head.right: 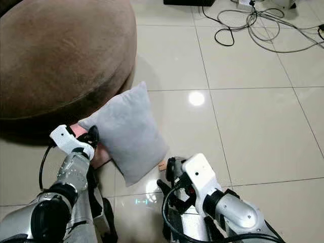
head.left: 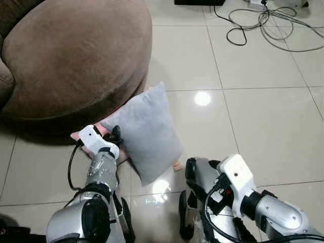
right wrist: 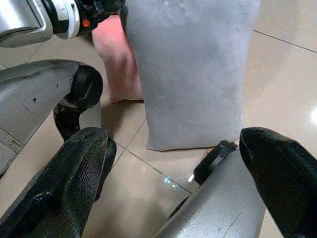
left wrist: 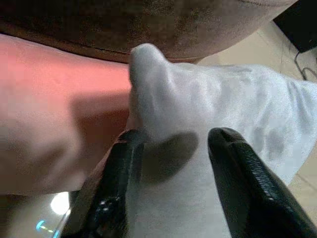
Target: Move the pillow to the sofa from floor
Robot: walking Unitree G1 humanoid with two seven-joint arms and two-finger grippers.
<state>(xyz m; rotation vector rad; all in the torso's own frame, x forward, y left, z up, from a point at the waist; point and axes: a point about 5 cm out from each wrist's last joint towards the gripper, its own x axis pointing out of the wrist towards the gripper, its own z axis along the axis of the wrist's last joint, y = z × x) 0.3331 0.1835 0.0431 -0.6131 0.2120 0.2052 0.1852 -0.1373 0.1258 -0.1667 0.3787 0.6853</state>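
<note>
Left eye view: the grey pillow (head.left: 147, 132) lay on the tiled floor (head.left: 253, 126), leaning over a pink cushion (head.left: 88, 139) at the foot of the brown sofa (head.left: 71, 55). The left gripper (head.left: 116, 135) sat at its far left corner.
Right eye view: the right gripper (head.right: 169, 177) hung low, apart from the pillow's lower end.
Left wrist view: black fingers (left wrist: 237, 178) spread, straddling a soft pillow corner, not pinching it.
Right wrist view: fingers (right wrist: 74, 168) wide apart, holding nothing.
Risk: closing on that corner alone could let the limp fabric slip out.
Second risk: the pink cushion might get caught along with it.
</note>
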